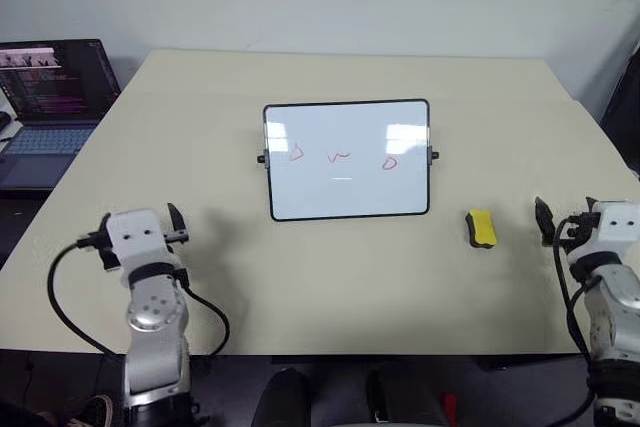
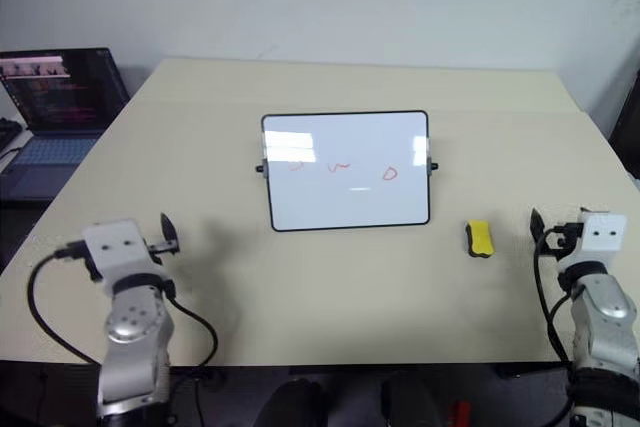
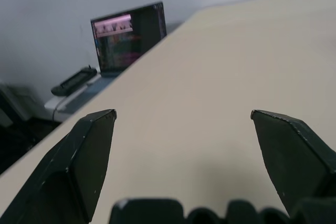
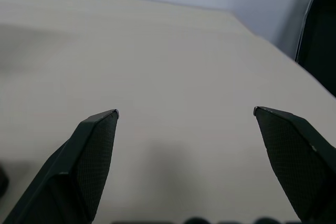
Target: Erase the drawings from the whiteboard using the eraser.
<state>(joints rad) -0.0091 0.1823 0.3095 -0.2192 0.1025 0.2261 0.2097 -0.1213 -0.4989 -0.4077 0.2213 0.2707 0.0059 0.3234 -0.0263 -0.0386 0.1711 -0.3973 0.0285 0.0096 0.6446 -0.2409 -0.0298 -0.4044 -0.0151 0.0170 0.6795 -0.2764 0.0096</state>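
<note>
Lying on the table (image 1: 200, 287) to the right of the whiteboard (image 1: 347, 197) and nearer than it, the eraser (image 1: 482, 228) sits with its long axis running near to far. From the left eye, the right gripper (image 1: 560, 219) hovers just right of it at about the same depth, so it is plainly the closer arm; the left gripper (image 1: 140, 225) hangs well apart, across the table on the left. Three red drawings (image 1: 340, 157) sit in a row across the board's middle, untouched.

From the right eye the layout reads the same: the eraser lies between the board's near right corner and the right gripper, so the reach should go leftward from those jaws.

Along the left wrist, the fingers (image 3: 79, 166) stand spread wide with nothing between them, facing bare table and a laptop (image 3: 128, 35) at the far left.

Along the right wrist, the fingers (image 4: 89, 166) are likewise spread and empty over bare table; the eraser lies off to their left.
</note>
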